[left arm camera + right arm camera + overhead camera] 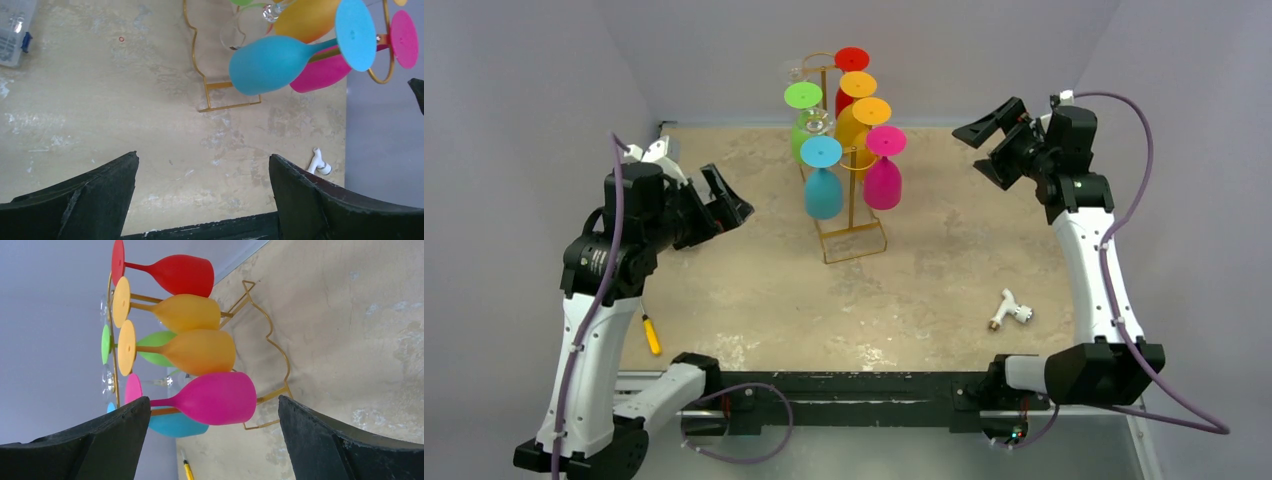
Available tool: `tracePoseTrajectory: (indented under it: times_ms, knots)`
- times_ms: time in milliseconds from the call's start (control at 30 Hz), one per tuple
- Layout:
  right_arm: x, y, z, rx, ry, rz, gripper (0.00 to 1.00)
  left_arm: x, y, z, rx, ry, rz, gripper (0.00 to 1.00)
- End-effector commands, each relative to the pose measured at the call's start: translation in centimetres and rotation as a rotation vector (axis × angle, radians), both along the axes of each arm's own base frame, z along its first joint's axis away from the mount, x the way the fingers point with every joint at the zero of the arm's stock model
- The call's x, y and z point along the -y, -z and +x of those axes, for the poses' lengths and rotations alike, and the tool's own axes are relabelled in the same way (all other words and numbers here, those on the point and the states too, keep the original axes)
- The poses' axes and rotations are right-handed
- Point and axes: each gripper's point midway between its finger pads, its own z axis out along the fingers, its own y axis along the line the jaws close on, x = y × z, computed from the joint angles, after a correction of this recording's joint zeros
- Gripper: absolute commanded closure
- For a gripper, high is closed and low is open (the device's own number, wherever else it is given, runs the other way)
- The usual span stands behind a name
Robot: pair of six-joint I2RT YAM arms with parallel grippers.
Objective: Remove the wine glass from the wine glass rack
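The gold wire wine glass rack [855,205] stands at the back middle of the table, with several coloured wine glasses hanging upside down from its hooks. Nearest the front are a blue glass [823,193] on the left and a magenta glass [882,183] on the right. Red, orange and green ones hang farther back. My left gripper [732,197] is open, left of the rack and apart from it. In its wrist view the left gripper [203,156] holds nothing, and the blue glass [267,64] is well ahead. My right gripper [977,150] is open, right of the rack. In its wrist view the right gripper [214,399] faces the magenta glass [215,397], not touching.
A white pipe fitting [1010,312] lies front right on the table. A yellow-handled screwdriver [652,335] lies near the left arm's base. A clear plastic box [12,30] shows at the left wrist view's corner. Grey walls close in on three sides.
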Motion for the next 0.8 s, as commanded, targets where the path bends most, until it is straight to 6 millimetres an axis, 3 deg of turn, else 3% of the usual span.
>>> tracePoseTrajectory:
  times_ms: [0, 200, 333, 600, 767]
  knots:
    - [-0.4, -2.9, -0.7, 0.066, -0.009, 0.028, 0.01, 1.6, -3.4, 0.7, 0.101, 0.043, -0.056, 0.00]
    - [-3.0, -1.1, -0.5, -0.023, -0.176, 0.112, 0.01, 1.0, -2.9, 0.6, 0.111, 0.022, -0.035, 0.00]
    - [-3.0, -0.2, -1.3, -0.096, -0.187, 0.065, 0.01, 0.8, -2.2, -0.1, 0.083, 0.017, -0.028, 0.00]
    - [-5.0, -2.0, -2.2, -0.081, -0.275, 0.117, 0.03, 0.6, -1.4, -1.4, 0.068, 0.044, -0.004, 0.00]
    - [-4.8, -3.0, -2.1, -0.035, -0.245, 0.096, 0.04, 0.5, -1.7, -2.2, 0.095, 0.053, -0.008, 0.00]
